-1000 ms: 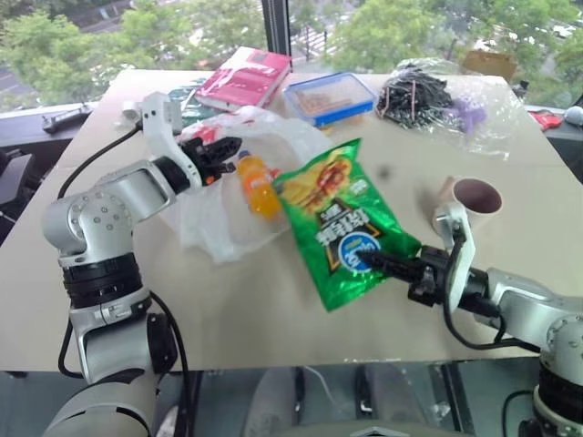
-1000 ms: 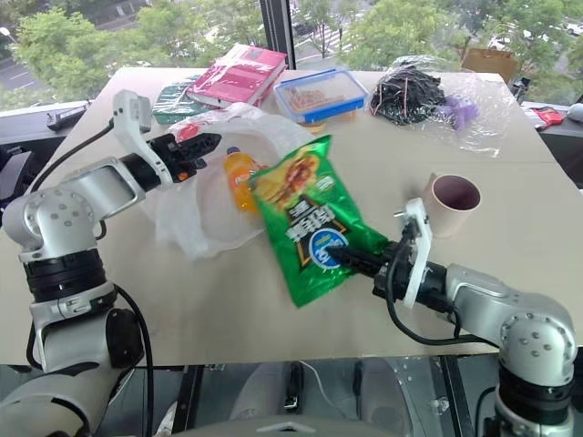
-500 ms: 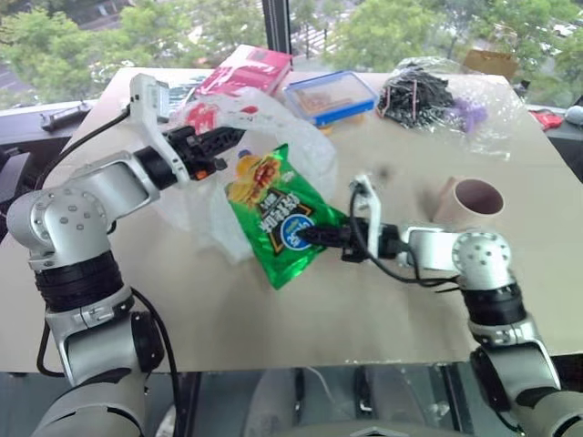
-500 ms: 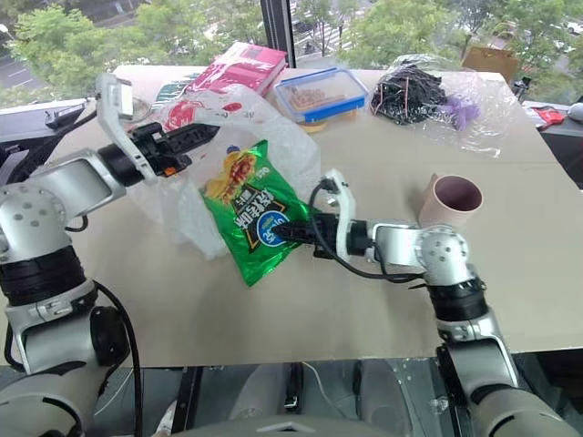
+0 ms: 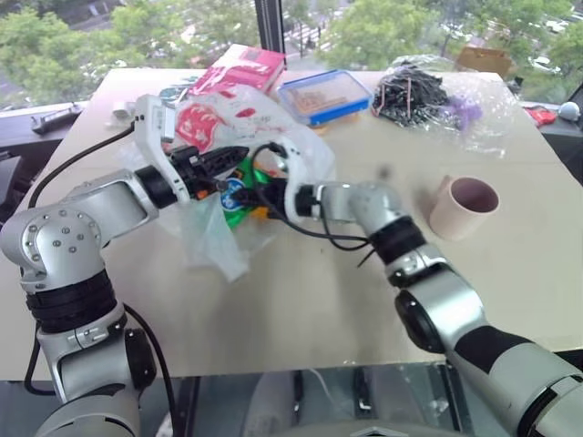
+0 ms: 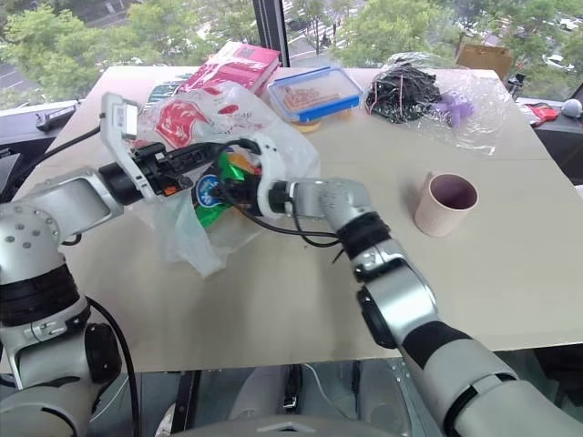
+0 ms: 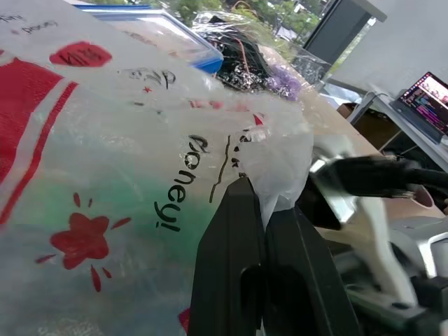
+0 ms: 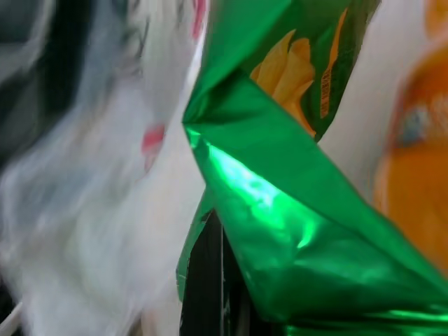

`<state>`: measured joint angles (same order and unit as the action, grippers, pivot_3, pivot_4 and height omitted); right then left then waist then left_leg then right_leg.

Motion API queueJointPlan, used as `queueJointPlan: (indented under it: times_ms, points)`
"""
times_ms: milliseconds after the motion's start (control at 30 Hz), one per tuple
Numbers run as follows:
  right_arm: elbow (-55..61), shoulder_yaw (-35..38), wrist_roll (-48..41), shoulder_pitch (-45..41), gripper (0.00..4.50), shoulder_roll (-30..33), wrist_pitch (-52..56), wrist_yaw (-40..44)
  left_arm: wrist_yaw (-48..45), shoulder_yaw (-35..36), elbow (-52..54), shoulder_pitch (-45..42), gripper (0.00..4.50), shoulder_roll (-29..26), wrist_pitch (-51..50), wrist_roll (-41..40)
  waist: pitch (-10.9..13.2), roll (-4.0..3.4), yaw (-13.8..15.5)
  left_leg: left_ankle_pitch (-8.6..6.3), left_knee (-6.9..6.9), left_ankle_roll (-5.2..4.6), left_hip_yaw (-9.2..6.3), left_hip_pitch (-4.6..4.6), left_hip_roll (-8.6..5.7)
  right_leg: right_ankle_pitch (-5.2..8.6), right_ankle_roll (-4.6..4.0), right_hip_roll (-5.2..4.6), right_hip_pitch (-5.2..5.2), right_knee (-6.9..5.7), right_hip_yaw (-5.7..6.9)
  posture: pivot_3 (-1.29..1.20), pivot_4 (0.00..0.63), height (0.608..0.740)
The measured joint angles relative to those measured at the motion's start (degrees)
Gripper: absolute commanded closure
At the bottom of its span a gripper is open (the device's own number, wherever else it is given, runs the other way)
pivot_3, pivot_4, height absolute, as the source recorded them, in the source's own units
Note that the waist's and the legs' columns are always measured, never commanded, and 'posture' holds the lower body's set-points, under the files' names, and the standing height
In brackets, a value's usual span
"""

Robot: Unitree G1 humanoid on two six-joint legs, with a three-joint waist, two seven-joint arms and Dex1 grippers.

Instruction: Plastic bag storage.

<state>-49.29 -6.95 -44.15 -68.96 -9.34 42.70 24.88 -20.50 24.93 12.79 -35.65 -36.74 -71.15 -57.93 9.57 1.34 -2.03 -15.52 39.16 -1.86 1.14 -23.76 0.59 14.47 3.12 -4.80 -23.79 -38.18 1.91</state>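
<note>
A beige desk (image 5: 301, 300) carries the white plastic bag (image 5: 228, 118) with red print at its left-centre, mouth lifted. The left tool (image 5: 239, 155) is clamped on the bag's upper edge. The right tool (image 6: 230, 189) reaches inside the bag, pinching a green snack packet (image 6: 211, 193), beside an orange bottle (image 8: 413, 168).

Bright daylight from the windows; the right wrist view is blurred.
</note>
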Motion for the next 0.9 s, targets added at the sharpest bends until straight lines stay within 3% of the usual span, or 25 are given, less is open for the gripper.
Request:
queueJointPlan:
  times_ms: [67,133,200,233,367,467,667,833,900]
  points:
    - [-6.2,0.8,4.1,-2.1,3.64,-0.3,-6.2,0.0,0.9,0.5,0.5,0.3,4.5,0.0,-0.1,-0.9,0.0,0.0,0.0,0.0,0.0,0.01,-0.01,-0.01,0.0,0.0,0.0,-0.05,0.01,0.04,0.01,0.0,0.15,0.74]
    - [-8.6,1.0,7.0,-2.3,2.77,-0.4,-10.7,1.9,1.9,0.8,0.8,0.5,4.5,0.1,-0.2,-1.8,0.0,-0.03,-0.1,0.0,-0.02,0.01,0.03,-0.01,-0.01,-0.01,0.01,-0.09,0.0,0.04,-0.04,0.0,0.15,0.74]
    - [-7.0,-1.4,11.1,-2.3,2.65,-0.2,-12.3,4.2,2.8,1.2,1.3,0.7,4.5,0.2,-0.2,-2.5,0.0,-0.03,-0.3,0.0,-0.06,0.02,0.03,0.02,0.01,-0.01,0.01,-0.07,0.0,0.03,-0.04,0.0,0.15,0.74]
    - [-3.1,-4.4,14.3,-1.2,2.37,0.1,-12.1,6.1,3.7,1.6,1.1,0.7,4.5,0.5,-0.1,-2.5,0.0,-0.04,-0.4,0.0,-0.08,0.02,0.03,0.02,0.01,0.0,0.0,-0.05,-0.02,0.0,-0.05,0.0,0.15,0.74]
    - [13.6,-9.3,17.6,5.3,2.37,3.8,-7.6,11.2,6.0,1.5,-0.5,0.3,4.5,1.8,0.7,-2.4,0.0,-0.05,-0.2,0.02,-0.15,0.07,-0.01,-0.05,0.06,0.0,0.0,-0.07,-0.1,0.02,-0.02,0.0,0.15,0.74]
    - [33.0,-10.0,16.3,13.1,2.37,13.9,1.5,13.9,7.8,1.5,-3.1,-0.2,4.5,2.4,2.7,-0.2,0.0,-0.04,1.1,-0.01,-0.07,0.02,-0.04,-0.12,-0.07,-0.02,0.03,-0.24,-0.03,0.13,0.04,0.0,0.15,0.74]
    - [63.9,-1.4,11.2,23.6,2.37,25.0,13.5,9.1,8.2,-0.3,-6.8,-1.7,4.5,3.4,5.4,2.7,0.0,-0.04,1.2,-0.01,-0.11,0.02,-0.02,-0.07,-0.02,-0.02,0.04,-0.13,-0.03,0.13,0.07,0.0,0.15,0.74]
    - [79.4,6.1,9.9,29.6,2.37,31.6,19.9,2.3,7.7,-1.4,-7.8,-2.7,4.5,4.2,6.5,3.9,0.0,-0.04,1.3,-0.01,-0.09,0.0,0.04,-0.03,-0.03,-0.02,0.04,-0.13,0.0,0.12,0.01,0.0,0.15,0.74]
    - [85.8,10.5,10.9,34.8,2.37,40.1,23.9,-0.2,7.1,-2.1,-8.4,-2.9,4.5,4.5,7.0,4.5,0.0,-0.04,1.9,-0.02,-0.08,-0.03,-0.03,-0.06,-0.06,-0.02,0.04,-0.17,0.06,0.19,0.1,0.0,0.15,0.74]
